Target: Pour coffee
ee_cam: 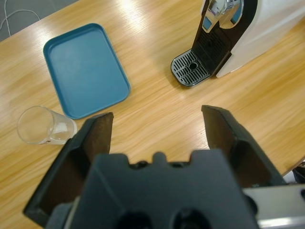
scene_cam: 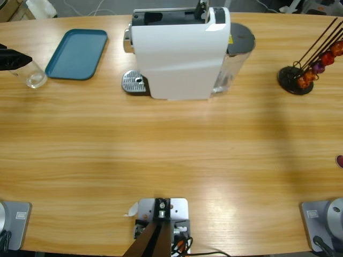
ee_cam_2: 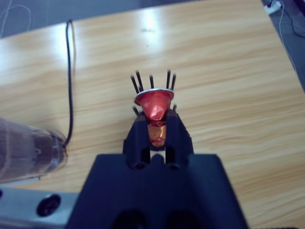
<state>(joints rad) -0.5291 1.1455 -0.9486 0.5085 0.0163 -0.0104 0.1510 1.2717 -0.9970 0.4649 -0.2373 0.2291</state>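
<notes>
While right hand [ee_cam_2: 158, 125] clamps red capsule [ee_cam_2: 156, 106] at rack [scene_cam: 296, 80], three o'clock: lift straight, clear rods; left hand [ee_cam: 157, 128] released.

No text, brand, number or sign can be read in any of the three views. Besides the small white labels on the two grey arm bases, the only marking is a small yellow sticker at upper centre-right of the high view, on the coffee machine [scene_cam: 179, 51] where its white body meets the grey water tank [scene_cam: 239, 40], and whatever is printed on it cannot be made out.
</notes>
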